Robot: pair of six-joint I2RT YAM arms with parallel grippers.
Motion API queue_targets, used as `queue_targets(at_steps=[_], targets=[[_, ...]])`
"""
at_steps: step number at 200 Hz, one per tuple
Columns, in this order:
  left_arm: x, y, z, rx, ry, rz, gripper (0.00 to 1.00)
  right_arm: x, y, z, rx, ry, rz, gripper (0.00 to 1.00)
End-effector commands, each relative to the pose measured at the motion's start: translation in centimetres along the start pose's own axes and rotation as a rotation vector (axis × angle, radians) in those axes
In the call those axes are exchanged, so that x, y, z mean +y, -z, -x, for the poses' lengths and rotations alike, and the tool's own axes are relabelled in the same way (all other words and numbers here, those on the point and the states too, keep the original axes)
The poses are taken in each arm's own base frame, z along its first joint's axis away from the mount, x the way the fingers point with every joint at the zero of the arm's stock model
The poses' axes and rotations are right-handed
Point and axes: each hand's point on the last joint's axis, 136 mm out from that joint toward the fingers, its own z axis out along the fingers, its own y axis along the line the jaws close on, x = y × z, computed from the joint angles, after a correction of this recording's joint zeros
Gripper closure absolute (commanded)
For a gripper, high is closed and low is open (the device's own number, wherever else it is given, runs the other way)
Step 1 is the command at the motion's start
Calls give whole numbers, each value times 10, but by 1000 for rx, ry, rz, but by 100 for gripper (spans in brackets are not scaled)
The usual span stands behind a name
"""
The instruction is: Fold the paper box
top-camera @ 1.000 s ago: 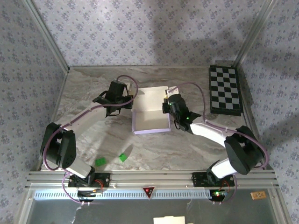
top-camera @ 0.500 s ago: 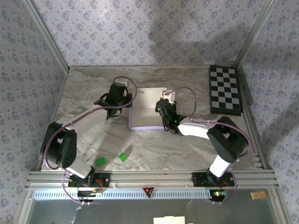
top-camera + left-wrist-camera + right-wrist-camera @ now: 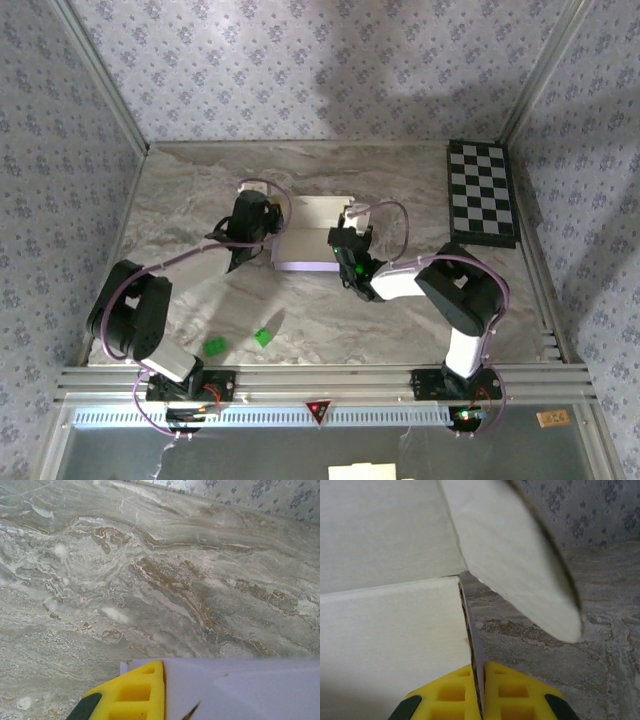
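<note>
In the middle of the tabletop [image 3: 190,185], the paper box [image 3: 308,245] looks shorter now, so I think its far side is folding up. My right pincer [image 3: 479,680] pinches a thin wall of it tight. My left pincer pinches a wall of it too.

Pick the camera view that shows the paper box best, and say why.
Top external: most of the paper box is visible, though the pincers hide parts of its outline. Left wrist gives one pale corner; right wrist gives close-up panels and a flap, with the right pincer shut on a wall.

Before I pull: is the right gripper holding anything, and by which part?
Yes: right gripper pinches the paper box by a thin side panel's edge.
</note>
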Motion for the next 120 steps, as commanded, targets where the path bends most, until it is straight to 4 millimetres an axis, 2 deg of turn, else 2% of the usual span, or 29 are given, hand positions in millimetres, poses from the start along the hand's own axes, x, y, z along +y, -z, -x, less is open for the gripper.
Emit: queue_targets(at_steps=[1, 33, 80, 120], targets=[[0, 16, 28, -131, 93, -13, 100, -24, 4, -7, -51, 39, -89, 100], [-3, 25, 29, -155, 54, -19, 100, -14, 12, -4, -100, 73, -60, 100], [2, 28, 4, -164, 49, -21, 100, -13, 20, -15, -114, 94, -52, 100], [9, 35, -11, -191, 46, -15, 100, -15, 26, -17, -118, 98, -34, 89]])
